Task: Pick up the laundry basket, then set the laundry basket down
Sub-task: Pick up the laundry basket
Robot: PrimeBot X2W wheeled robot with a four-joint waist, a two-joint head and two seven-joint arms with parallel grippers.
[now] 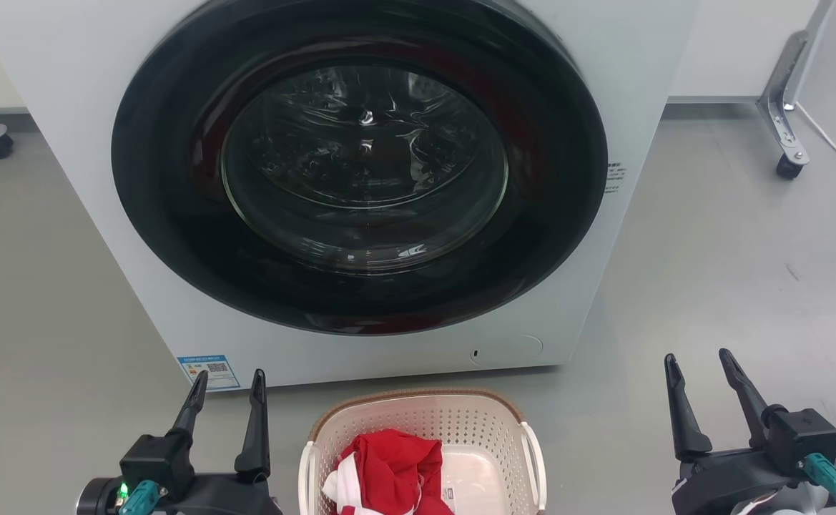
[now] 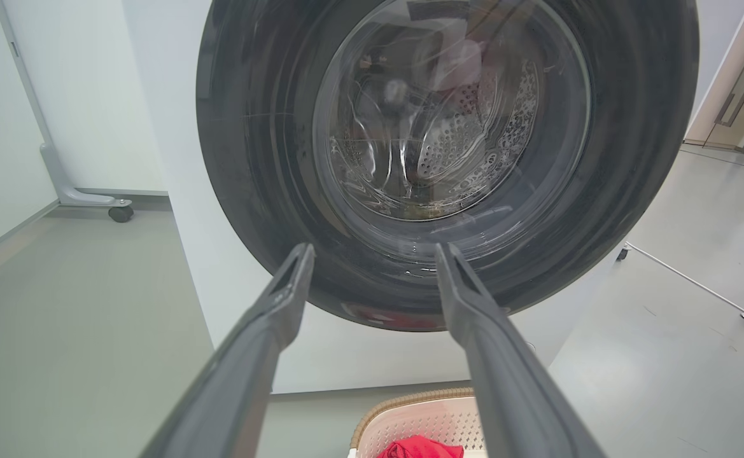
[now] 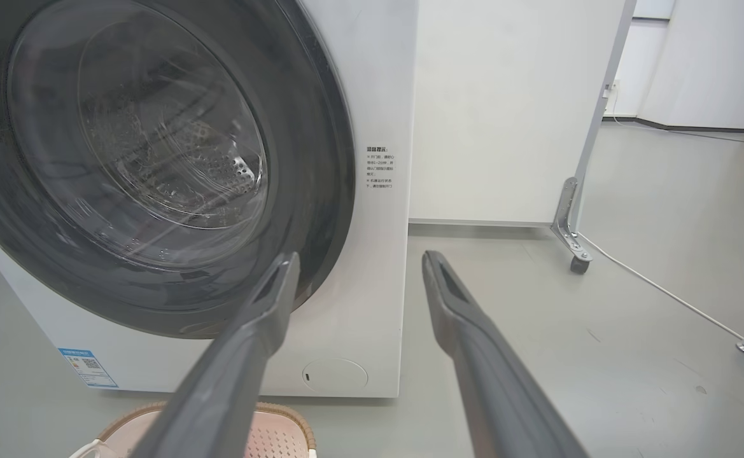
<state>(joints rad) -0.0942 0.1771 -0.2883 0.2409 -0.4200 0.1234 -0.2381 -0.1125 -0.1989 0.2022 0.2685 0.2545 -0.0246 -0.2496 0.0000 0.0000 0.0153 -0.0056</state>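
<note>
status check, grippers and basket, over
Left gripper, right gripper open, empty. Cream-white perforated plastic laundry basket on grey floor between them, red cloth inside. White front-load washer close behind, door shut.

A test room rather than a home: a washer (image 1: 360, 179) on bare grey floor (image 1: 732, 286), with a caster-footed white partition (image 1: 736, 50) at two o'clock.

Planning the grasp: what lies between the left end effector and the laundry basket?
Bare grey floor, in the head view, between left end effector and laundry basket.
</note>
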